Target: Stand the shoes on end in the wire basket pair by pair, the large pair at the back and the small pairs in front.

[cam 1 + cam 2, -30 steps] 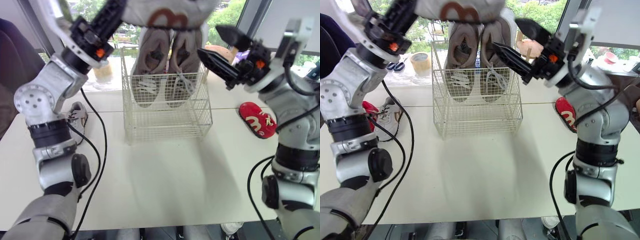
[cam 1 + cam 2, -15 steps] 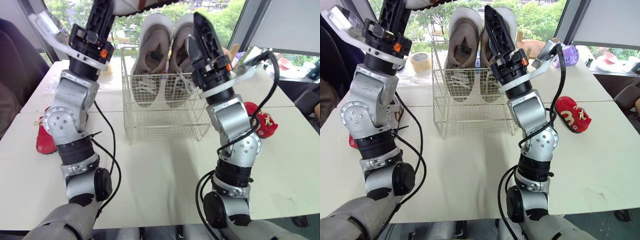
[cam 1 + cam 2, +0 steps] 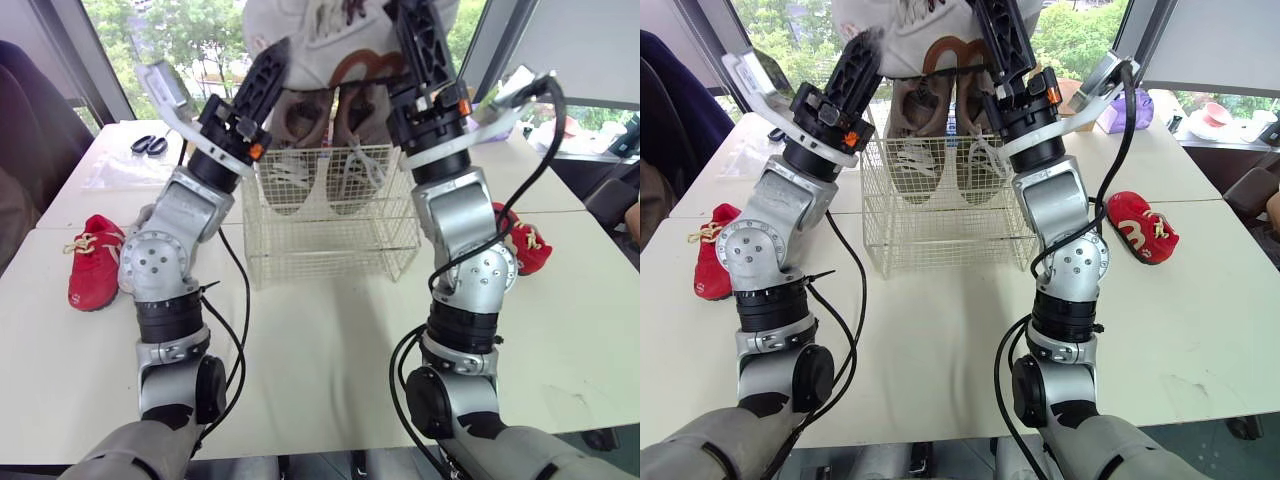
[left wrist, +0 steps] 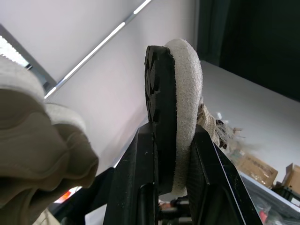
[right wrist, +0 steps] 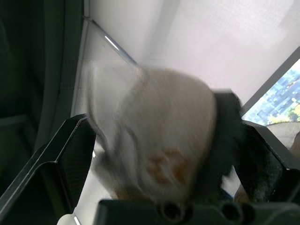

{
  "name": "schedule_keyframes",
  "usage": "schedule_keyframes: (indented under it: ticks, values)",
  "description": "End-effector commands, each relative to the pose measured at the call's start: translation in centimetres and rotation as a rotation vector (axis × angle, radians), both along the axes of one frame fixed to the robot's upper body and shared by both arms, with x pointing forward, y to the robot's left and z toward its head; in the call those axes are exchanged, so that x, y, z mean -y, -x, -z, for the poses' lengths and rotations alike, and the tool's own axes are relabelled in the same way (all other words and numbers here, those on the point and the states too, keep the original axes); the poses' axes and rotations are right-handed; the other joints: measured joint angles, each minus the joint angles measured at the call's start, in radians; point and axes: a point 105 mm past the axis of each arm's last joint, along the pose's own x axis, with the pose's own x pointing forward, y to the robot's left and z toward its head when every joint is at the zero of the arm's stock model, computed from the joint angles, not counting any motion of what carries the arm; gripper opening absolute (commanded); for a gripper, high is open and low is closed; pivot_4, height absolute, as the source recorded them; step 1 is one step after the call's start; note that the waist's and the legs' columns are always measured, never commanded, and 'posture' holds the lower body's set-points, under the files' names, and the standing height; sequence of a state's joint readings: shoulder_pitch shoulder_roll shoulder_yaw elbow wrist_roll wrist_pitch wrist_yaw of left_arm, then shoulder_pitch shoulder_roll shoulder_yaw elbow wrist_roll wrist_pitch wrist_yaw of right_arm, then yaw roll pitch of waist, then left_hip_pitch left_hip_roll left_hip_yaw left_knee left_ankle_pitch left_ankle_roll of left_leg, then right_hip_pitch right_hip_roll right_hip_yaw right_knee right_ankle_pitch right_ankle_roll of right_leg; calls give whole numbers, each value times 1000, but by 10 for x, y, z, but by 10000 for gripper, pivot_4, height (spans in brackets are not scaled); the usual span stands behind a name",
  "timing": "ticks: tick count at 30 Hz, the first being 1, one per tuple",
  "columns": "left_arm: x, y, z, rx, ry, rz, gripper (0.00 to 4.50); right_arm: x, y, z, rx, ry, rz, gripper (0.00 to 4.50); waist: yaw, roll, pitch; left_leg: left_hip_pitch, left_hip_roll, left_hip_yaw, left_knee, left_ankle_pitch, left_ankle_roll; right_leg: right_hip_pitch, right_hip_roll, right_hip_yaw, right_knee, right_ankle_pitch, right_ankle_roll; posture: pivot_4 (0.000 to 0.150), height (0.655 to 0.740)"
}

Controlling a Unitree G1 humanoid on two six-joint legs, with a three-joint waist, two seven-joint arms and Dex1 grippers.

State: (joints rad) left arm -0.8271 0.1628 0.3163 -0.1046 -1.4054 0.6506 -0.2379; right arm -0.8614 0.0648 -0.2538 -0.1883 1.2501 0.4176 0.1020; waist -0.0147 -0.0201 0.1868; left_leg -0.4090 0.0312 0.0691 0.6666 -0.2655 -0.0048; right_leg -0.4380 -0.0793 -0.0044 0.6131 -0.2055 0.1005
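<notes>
clamping white shoe (image 4: pixel 185 93) lengthwise in left gripper (image 3: pixel 270 72) | closing right gripper on same white shoe (image 5: pixel 159 140) | hovering it right over wire basket (image 3: pixel 330 245), front row straight down

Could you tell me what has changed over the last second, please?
The right gripper rose from beside the basket and began to close on the white shoe that the left gripper holds above it. The large pair in the basket and both red shoes stayed put.

Black scissors (image 3: pixel 150 145) lie on the white table (image 3: pixel 320 335).
</notes>
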Motion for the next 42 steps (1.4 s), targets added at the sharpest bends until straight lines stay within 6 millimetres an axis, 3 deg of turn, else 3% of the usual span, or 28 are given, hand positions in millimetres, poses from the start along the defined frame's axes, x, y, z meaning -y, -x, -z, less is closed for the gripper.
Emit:
schedule_keyframes:
  ticks: [1,4,6,9,12,13,17,19,26,29,36,42]
  values:
    - [0,8,-7,48,-6,-8,1887,5,7,-15,63,-41,26,36776,0,0,0,0,0,0,0,0,0,0,0,0,0,0,0,1500,7400]
    - [-1,10,-3,38,-11,2,1887,3,13,-17,87,-31,3,21921,0,0,0,0,0,0,0,0,0,0,0,0,0,0,0,1500,7400]
    - [1,19,-1,61,-26,48,12536,0,14,-20,93,-26,-8,13883,0,0,0,0,0,0,0,0,0,0,0,0,0,0,0,1500,7400]
    - [0,25,0,61,-38,48,25775,1,13,-25,102,-31,-21,13749,-1,0,0,0,0,0,0,0,0,0,0,0,0,0,0,1500,7400]
    - [-8,22,4,36,-66,-48,41410,7,10,-27,102,-42,-28,13749,-1,0,0,0,0,0,0,0,0,0,0,0,0,0,0,1500,7400]
    - [-9,20,7,22,-91,-81,44719,8,8,-28,103,-43,-31,13749,-1,0,0,0,0,0,0,0,0,0,0,0,0,0,0,1500,7400]
    - [-15,27,17,-6,-158,-140,44719,17,6,-31,149,28,3,13749,0,0,0,0,0,0,-1,0,0,0,0,0,0,0,0,1500,7400]
    - [-18,38,27,-15,-240,-158,44719,33,4,-35,227,148,66,13749,0,0,0,0,0,0,0,0,0,0,-1,0,0,0,0,1500,7400]
    - [-40,74,66,-156,-509,-259,44719,83,-10,-36,524,897,312,13749,-1,0,1,-1,0,1,-1,-1,1,-1,-1,1,-2,-2,-4,1500,7400]
    - [-46,88,74,-195,-569,-269,44719,97,-14,-37,568,1056,312,13749,-5,1,1,1,1,3,-3,-1,1,-2,-1,2,-2,-3,-4,1500,7400]
    - [-51,90,95,-243,-692,-304,44719,78,-29,-16,713,1365,248,13749,4,0,1,1,1,4,-1,-1,1,-1,-1,2,-2,-3,-6,1500,7400]
    - [-51,89,98,-242,-693,-314,44719,60,-54,28,764,1599,188,13749,0,1,1,0,0,5,-1,-1,0,-3,-2,2,-2,-3,-6,1500,7400]
